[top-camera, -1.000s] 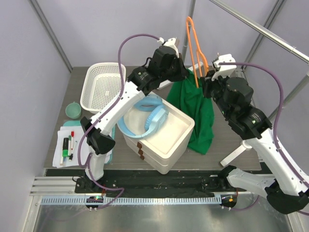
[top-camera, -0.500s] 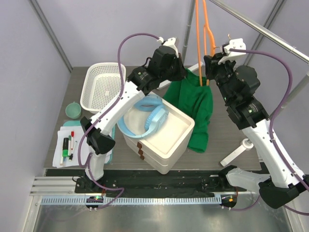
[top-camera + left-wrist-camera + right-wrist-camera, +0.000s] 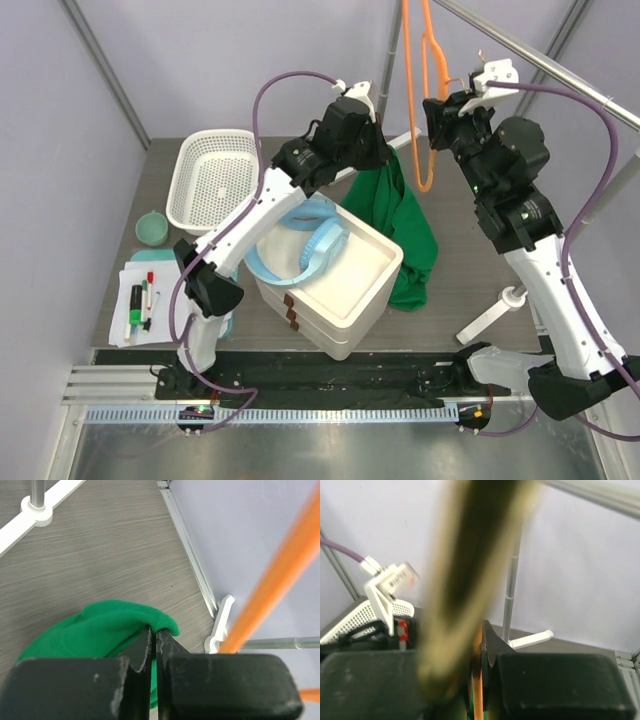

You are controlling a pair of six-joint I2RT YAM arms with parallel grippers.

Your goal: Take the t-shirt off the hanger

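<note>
The dark green t-shirt (image 3: 400,225) hangs in a bunch from my left gripper (image 3: 385,157) down onto the table beside the white box (image 3: 340,275). The left jaws are shut on a fold of it, seen in the left wrist view (image 3: 115,630). The orange hanger (image 3: 418,80) is free of the cloth and held up high by my right gripper (image 3: 437,112), which is shut on its neck. Its hook is beside that gripper. A blurred orange bar (image 3: 270,600) crosses the left wrist view.
A white box holds blue rings (image 3: 305,250). A white basket (image 3: 210,178) and a teal cup (image 3: 151,228) stand at the left, with pens on paper (image 3: 140,300) in front. A grey metal rail (image 3: 540,62) runs overhead on a white-footed stand (image 3: 495,315).
My right gripper has lifted the hanger up and out of the t-shirt. The cloth has slipped off it and now hangs only from my left gripper.
</note>
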